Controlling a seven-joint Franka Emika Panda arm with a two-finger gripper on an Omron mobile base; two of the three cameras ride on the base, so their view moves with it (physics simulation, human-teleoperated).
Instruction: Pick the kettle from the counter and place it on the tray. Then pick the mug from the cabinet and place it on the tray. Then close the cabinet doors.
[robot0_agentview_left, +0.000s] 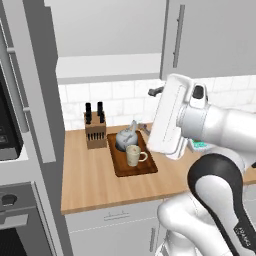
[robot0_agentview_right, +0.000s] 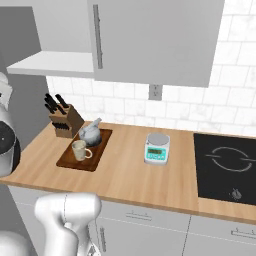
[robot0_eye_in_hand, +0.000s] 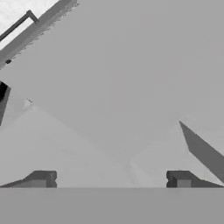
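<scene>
Kettle (robot0_agentview_left: 125, 138) and mug (robot0_agentview_left: 133, 155) are both seated on the tray (robot0_agentview_left: 122, 167), touching; only the cabinet doors are left. Right door (robot0_agentview_right: 150, 40) looks shut, left door (robot0_agentview_left: 37, 95) is swung open. Gripper (robot0_eye_in_hand: 109, 179) is held wide open, empty. Door face should be pushed flat, steadily.

Hardly any lettering can be read here.

We find one marking — white letters running along the dark cover of the robot arm (robot0_agentview_left: 235, 220), at about four o'clock in the left base view, too small and slanted for us to spell out. The kitchen scale (robot0_agentview_right: 157, 148), near the centre of the right base view, has a small dark display — no digits that we can read on it.
</scene>
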